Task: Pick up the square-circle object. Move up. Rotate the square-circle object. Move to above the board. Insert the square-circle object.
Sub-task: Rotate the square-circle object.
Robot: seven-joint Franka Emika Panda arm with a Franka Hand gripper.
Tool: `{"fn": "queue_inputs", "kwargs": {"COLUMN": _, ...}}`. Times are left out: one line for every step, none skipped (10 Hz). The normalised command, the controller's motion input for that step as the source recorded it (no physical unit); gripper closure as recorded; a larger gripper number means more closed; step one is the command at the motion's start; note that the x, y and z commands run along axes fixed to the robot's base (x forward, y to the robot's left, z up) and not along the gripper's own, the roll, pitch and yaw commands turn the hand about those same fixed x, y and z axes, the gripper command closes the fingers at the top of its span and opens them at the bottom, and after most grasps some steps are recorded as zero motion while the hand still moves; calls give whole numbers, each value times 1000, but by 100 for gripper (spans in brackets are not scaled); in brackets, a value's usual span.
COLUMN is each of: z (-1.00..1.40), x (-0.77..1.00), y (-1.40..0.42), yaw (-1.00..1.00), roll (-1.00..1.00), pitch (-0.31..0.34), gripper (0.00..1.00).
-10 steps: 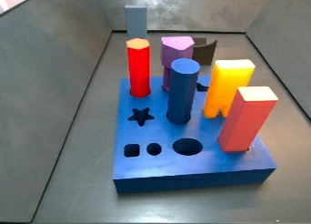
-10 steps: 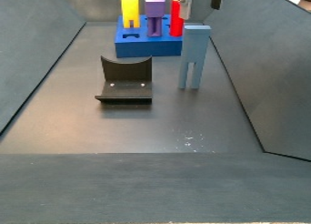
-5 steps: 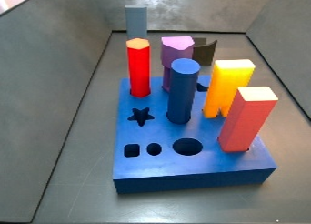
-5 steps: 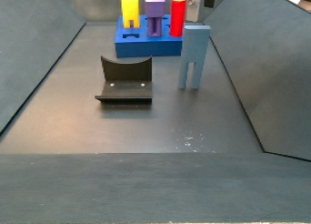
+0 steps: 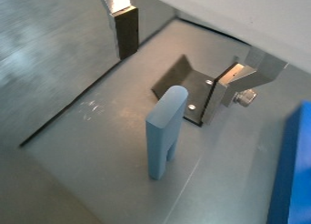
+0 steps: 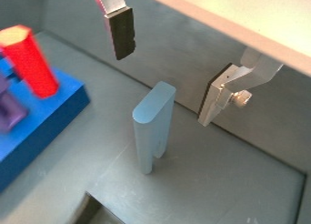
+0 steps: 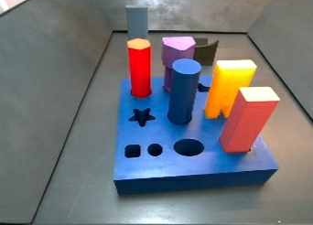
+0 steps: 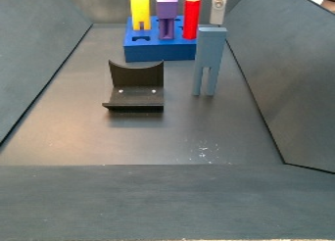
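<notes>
The square-circle object (image 5: pixel 166 132) is a tall slate-blue block standing upright on the dark floor, shown in both wrist views (image 6: pixel 152 127) and both side views (image 8: pixel 210 59) (image 7: pixel 135 18). It stands just beside the bright-blue board (image 8: pixel 157 51) (image 7: pixel 184 151), which carries coloured pegs. My gripper (image 5: pixel 180 64) (image 6: pixel 166 82) hangs open above the block, one dark-padded finger (image 6: pixel 122 32) and one silver finger (image 6: pixel 225 91) on either side, nothing between them. In a side view only a finger tip of the gripper (image 8: pixel 218 7) shows, over the block's top.
The fixture (image 8: pixel 135 86) (image 5: pixel 188 86) stands on the floor next to the block. Red (image 7: pixel 139 69), dark blue (image 7: pixel 184 91), purple (image 7: pixel 178 51), yellow (image 7: pixel 229 87) and orange-red (image 7: pixel 251 119) pegs rise from the board. Sloping grey walls (image 8: pixel 39 69) close the floor in.
In the side view the gripper has turned in place above the block. Block, board and fixture have not moved.
</notes>
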Motion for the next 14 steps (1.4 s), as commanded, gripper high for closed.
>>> {"fn": "queue_inputs", "kwargs": {"z": -29, "x": 35, "y": -5, "yaw": 1000, "roll": -1, "pitch": 10, "gripper": 0}}
{"fn": "queue_inputs", "kwargs": {"z": -29, "x": 35, "y": -5, "yaw": 1000, "roll": -1, "pitch": 11, "gripper": 0}}
{"fn": "queue_inputs", "kwargs": {"z": -29, "x": 35, "y": -4, "yaw": 1000, "roll": -1, "pitch": 11, "gripper": 0}}
{"fn": "queue_inputs", "kwargs": {"z": -29, "x": 35, "y": -4, "yaw": 1000, "roll": -1, "pitch": 12, "gripper": 0}}
{"fn": "queue_inputs", "kwargs": {"z": -29, "x": 36, "y": -5, "yaw": 1000, "roll": -1, "pitch": 12, "gripper": 0}}
{"fn": "queue_inputs", "kwargs": {"z": -29, "x": 36, "y": -5, "yaw": 1000, "roll": -1, "pitch": 13, "gripper": 0}}
{"fn": "queue_inputs", "kwargs": {"z": -29, "x": 36, "y": -4, "yaw": 1000, "roll": -1, "pitch": 14, "gripper": 0}}
{"fn": "queue_inputs", "kwargs": {"z": -28, "x": 36, "y": -5, "yaw": 1000, "roll": -1, "pitch": 14, "gripper": 0}}
{"fn": "queue_inputs", "kwargs": {"z": -28, "x": 36, "y": -4, "yaw": 1000, "roll": -1, "pitch": 15, "gripper": 0}}
{"fn": "queue_inputs", "kwargs": {"z": -28, "x": 36, "y": -4, "yaw": 1000, "roll": -1, "pitch": 16, "gripper": 0}}
{"fn": "queue_inputs", "kwargs": {"z": -27, "x": 36, "y": -4, "yaw": 1000, "roll": -1, "pitch": 17, "gripper": 0}}
{"fn": "queue_inputs", "kwargs": {"z": -27, "x": 36, "y": -4, "yaw": 1000, "roll": -1, "pitch": 18, "gripper": 0}}
{"fn": "queue_inputs", "kwargs": {"z": -27, "x": 36, "y": -4, "yaw": 1000, "roll": -2, "pitch": 19, "gripper": 0}}
{"fn": "queue_inputs", "kwargs": {"z": -27, "x": 36, "y": -4, "yaw": 1000, "roll": -2, "pitch": 21, "gripper": 0}}
